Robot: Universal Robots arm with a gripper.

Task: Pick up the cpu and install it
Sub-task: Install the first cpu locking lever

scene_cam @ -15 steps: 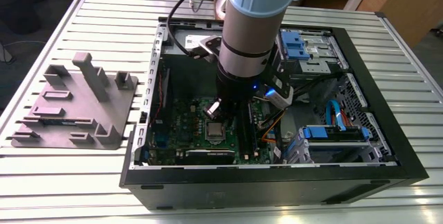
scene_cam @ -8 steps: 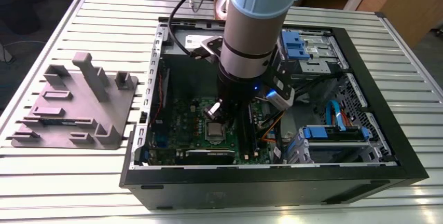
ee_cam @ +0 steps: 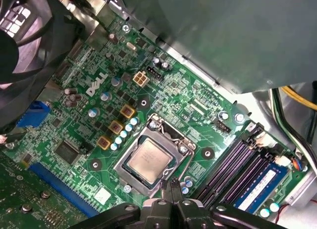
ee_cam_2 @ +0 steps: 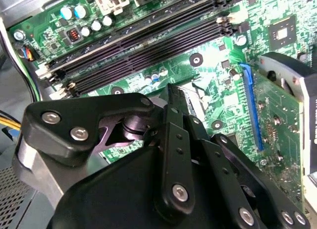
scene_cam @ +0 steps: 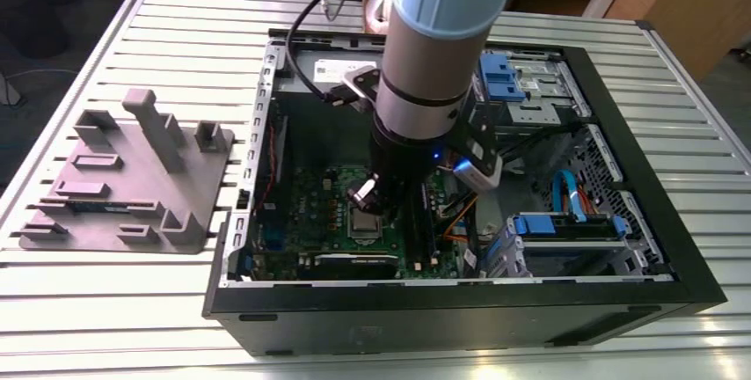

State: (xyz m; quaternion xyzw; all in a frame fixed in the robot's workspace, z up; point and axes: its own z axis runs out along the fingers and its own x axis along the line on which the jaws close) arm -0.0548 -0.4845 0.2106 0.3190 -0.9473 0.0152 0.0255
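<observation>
Tool: gripper (ee_cam: pixel 169 185) has its fingers drawn together w/ nothing btwn them and touches no part. In the exterior view the gripper (scene_cam: pixel 365 195) hangs from the arm (scene_cam: pixel 434 46) inside the open PC case (scene_cam: pixel 470 314). It sits directly over the CPU socket (ee_cam: pixel 132 178), tips close above it but apart. In the second wrist view the gripper (ee_cam_2: pixel 172 97) shows black linkages converging to one narrow tip.

Task item: cpu (ee_cam: pixel 148 159) lies flat in the socket, silver top up, w/ the metal frame around all four sides. Cannot tell if the frame is latched.

Just beside the socket: a row of tan square components (ee_cam: pixel 115 127) and small light-blue capacitors (ee_cam: pixel 123 134), all on the green motherboard (ee_cam: pixel 198 105).

Near the socket, opposite side from the tan parts: black RAM slots (ee_cam: pixel 233 162). The slot farthest from the socket holds a memory stick (ee_cam: pixel 260 187) w/ blue label.

Also near the socket: blue expansion slot (ee_cam: pixel 59 182) and a green card (ee_cam: pixel 22 199). The black fan (ee_cam: pixel 25 45) is farther off.

Well apart from the socket, outside the case toward the exterior view's left: grey plastic tray (scene_cam: pixel 206 186), flat on the slatted metal table (scene_cam: pixel 118 327).
</observation>
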